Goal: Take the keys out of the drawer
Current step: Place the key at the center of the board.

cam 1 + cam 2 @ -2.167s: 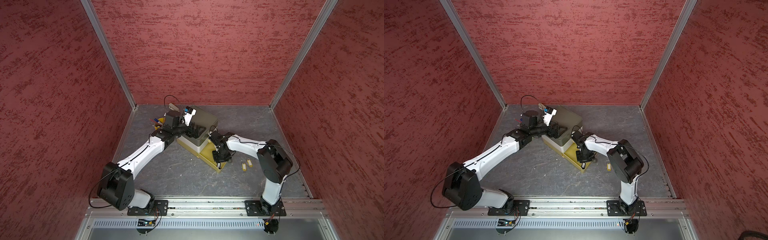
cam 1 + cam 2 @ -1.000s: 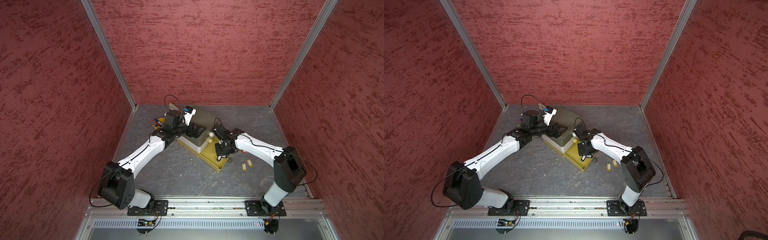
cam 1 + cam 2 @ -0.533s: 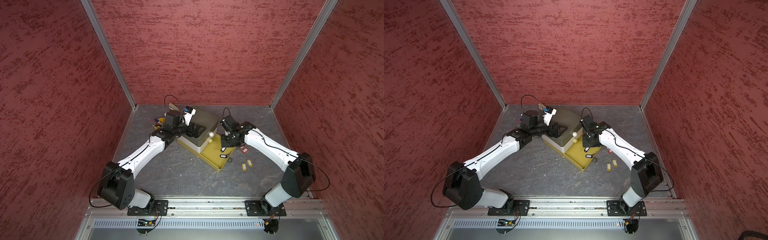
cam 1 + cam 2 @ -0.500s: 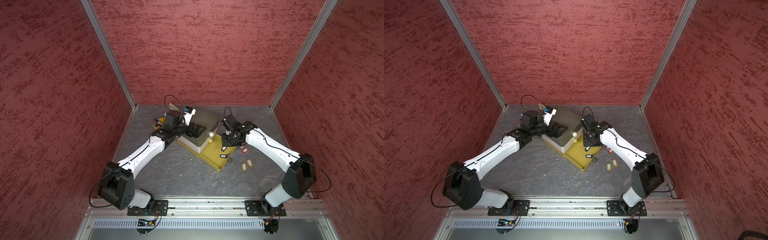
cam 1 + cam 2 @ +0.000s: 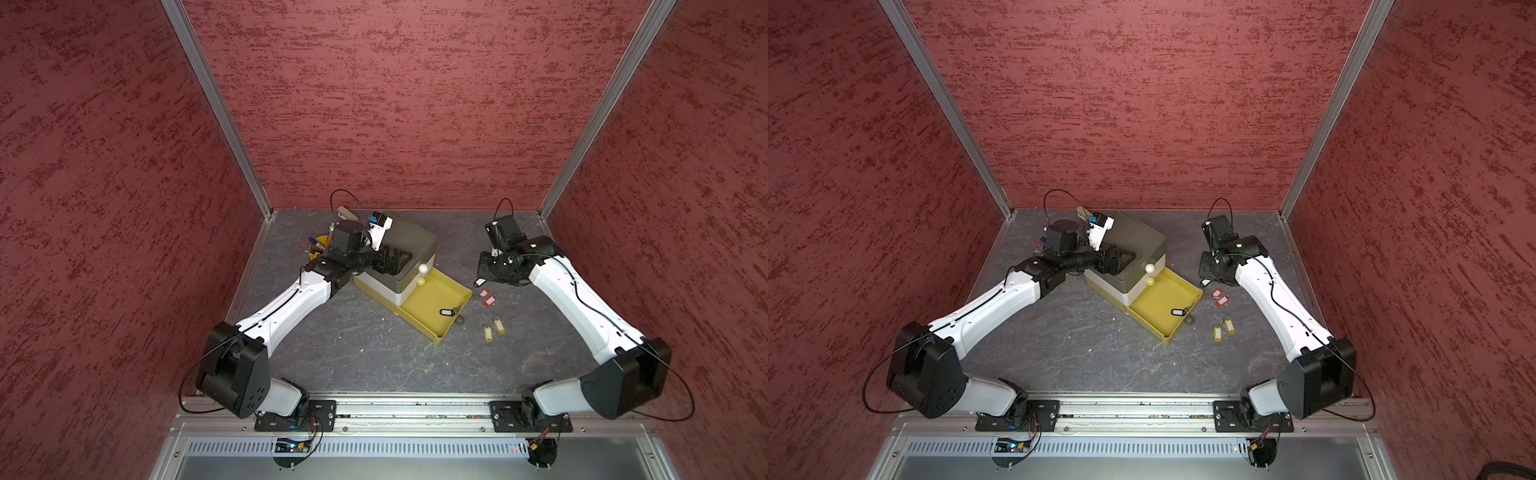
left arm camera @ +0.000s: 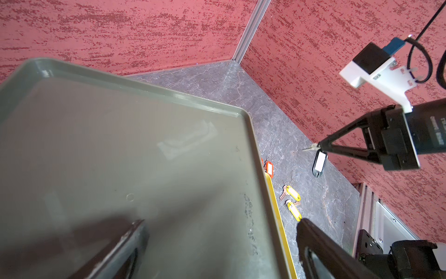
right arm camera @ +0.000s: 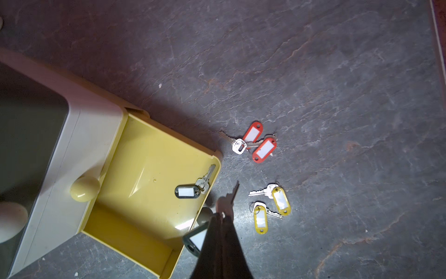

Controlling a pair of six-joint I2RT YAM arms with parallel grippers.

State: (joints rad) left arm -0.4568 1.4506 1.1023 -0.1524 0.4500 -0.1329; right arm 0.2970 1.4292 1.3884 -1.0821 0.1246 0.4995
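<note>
The yellow drawer (image 5: 428,297) of the drawer unit (image 5: 409,243) is seen pulled out over the bench (image 5: 353,345). The right end effector (image 6: 318,146) is closed on a black-tagged key (image 6: 319,164). The key is pinched by its metal part, so that the tag hangs below the fingertips. In both top views this key is found outside the drawer, off its far side and near the red-tagged keys (image 5: 489,300).

The other black-tagged key (image 7: 189,192) is seen lying inside the drawer, close to an outer corner (its blade is pointed toward the rim). Four keys are laid out on the bench beside the drawer. The two red-tagged keys are overlapped with one another. The two yellow-tagged keys (image 7: 281,200) are set close together, nearer the robot's base and apart from the red pair.

The left end effector (image 6: 220,221) is held over the grey-green top of the drawer unit with its jaws spread wide, and nothing is gripped between them. Whether its fingers are pressed against the top cannot be told.
</note>
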